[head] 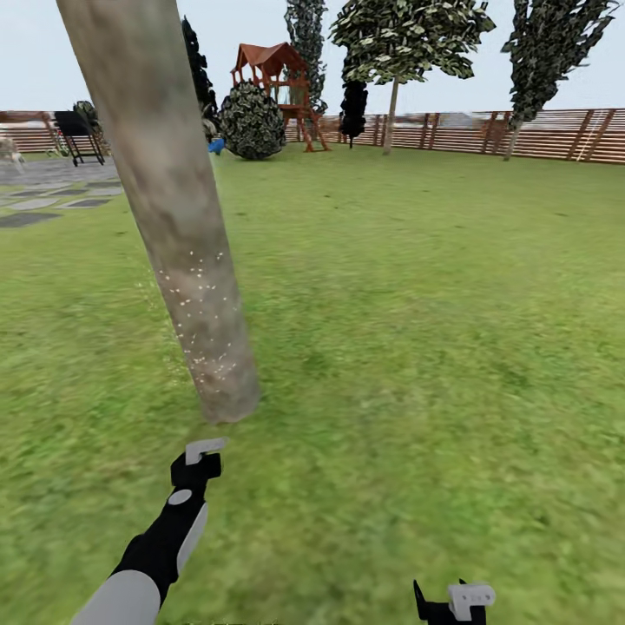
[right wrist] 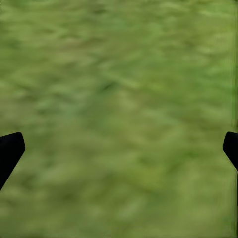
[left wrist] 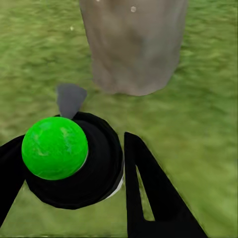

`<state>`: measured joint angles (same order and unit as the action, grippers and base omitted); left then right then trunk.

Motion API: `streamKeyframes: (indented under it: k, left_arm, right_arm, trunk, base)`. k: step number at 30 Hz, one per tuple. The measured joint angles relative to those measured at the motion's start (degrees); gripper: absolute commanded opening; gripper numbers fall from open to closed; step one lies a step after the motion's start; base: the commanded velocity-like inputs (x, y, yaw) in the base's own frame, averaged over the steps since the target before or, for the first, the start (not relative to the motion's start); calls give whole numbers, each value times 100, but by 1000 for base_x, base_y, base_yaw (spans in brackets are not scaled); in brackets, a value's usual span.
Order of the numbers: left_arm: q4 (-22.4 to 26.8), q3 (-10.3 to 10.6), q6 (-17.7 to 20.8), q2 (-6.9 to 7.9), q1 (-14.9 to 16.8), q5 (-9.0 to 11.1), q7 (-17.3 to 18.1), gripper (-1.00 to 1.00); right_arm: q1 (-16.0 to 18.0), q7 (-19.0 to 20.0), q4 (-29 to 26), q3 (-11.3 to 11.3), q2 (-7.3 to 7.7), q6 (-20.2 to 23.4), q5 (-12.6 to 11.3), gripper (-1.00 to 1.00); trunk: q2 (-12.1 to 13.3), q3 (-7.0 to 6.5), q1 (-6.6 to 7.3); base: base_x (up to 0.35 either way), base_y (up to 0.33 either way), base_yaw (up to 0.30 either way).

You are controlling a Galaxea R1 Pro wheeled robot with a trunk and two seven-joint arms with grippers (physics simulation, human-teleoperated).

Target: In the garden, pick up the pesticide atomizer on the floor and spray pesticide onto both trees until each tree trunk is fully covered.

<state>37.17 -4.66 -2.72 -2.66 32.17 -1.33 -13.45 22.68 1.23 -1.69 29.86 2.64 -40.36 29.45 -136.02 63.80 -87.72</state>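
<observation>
Grey-brown and mottled, the leaning tree trunk [head: 178, 226] rises from the grass floor [head: 417, 347] in the head view, flecked with pale specks on its lower part, with the left gripper [head: 201, 458] held just before its base. From the left wrist, the left gripper [left wrist: 74, 171] pinches the pesticide atomizer [left wrist: 67, 158], its grey spray head toward the trunk [left wrist: 133, 47]. Over blurry grass [right wrist: 119, 99], the right gripper [right wrist: 119, 148] is spread wide.

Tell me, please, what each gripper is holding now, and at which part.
The left gripper holds the pesticide atomizer around its dark body, the nozzle facing the tree trunk. The right gripper is open over grass, holding nothing.
</observation>
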Motion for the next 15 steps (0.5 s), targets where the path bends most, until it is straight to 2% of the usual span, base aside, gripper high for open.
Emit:
streamKeyframes:
  k: [12,15]
  left_arm:
    - [-9,19,23,-14,0,13,0,-100]
    - [-7,18,26,-15,0,12,-5,-100]
  right_arm:
    - [0,9,2,-2,0,2,9,100]
    - [0,12,2,-4,3,2,8,100]
  trunk:
    - [0,0,0]
    - [0,0,0]
  base:
    - [0,-274,271]
    - [0,-274,131]
